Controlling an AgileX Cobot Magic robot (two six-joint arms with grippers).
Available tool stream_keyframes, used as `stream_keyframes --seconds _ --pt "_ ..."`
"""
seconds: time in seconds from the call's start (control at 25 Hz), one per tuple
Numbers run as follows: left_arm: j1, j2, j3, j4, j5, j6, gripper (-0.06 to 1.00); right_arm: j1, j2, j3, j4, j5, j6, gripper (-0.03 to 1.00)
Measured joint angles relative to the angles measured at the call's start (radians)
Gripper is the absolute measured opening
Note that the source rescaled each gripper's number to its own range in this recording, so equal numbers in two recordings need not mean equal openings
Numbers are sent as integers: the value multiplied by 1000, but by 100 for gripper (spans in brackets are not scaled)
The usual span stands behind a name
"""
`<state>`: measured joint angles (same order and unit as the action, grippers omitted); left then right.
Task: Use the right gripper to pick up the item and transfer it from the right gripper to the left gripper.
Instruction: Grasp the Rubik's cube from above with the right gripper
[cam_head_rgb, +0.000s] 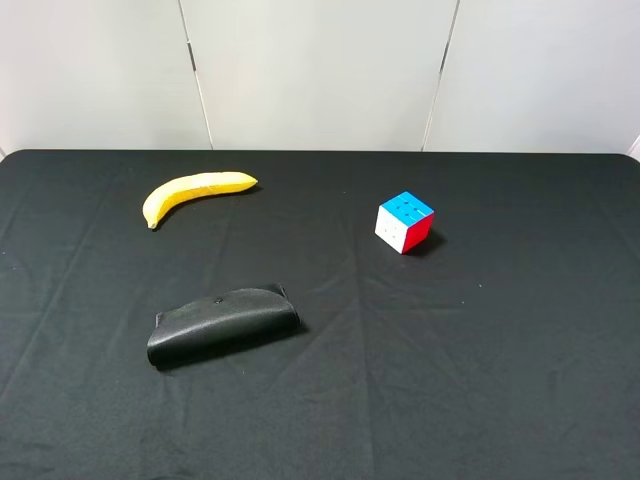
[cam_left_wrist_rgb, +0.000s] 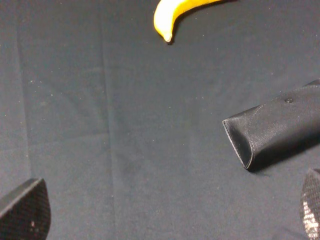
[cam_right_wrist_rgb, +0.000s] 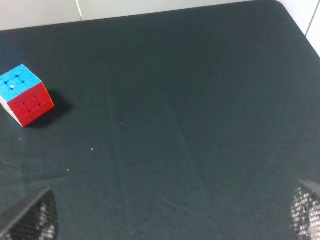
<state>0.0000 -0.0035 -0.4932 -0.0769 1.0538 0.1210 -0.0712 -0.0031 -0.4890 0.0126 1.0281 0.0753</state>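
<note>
Checked worktop: black cloth, lightly creased, against a pale wall.

Found cube right of centre, toward the far half. Sitting flat on the cloth, blue face up, white and red sides turned to the high camera. Standing alone, well apart from the other two things and from both pincers.

Noted banana at far left, lying flat. Noted pouch nearer the camera than the banana, left of centre, flat and black, lying crosswise (one small stud visible on its upper side).

Recorded left pincer as released: textured black tips at opposite edges of its wrist view, spread wide, only bare cloth between them. Placed it above the worktop with one end of the pouch near one tip but not touching, and the banana's end farther off.

Recorded right pincer as released too: mesh-patterned tips far apart, bare cloth in the gap. Located the cube in that wrist view ahead and off to one side, outside the gap, blue and red faces showing. Gripping nothing.
</note>
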Motion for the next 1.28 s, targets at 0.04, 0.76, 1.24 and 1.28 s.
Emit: stream_keyframes --seconds 0.04,0.76,1.24,1.28 --pt "0 0 0 0 0 0 100 0 0 0 0 0 0 100" --pt "0 0 0 0 0 0 100 0 0 0 0 0 0 100" --pt "0 0 0 0 0 0 100 0 0 0 0 0 0 100" --pt "0 0 0 0 0 0 100 0 0 0 0 0 0 100"
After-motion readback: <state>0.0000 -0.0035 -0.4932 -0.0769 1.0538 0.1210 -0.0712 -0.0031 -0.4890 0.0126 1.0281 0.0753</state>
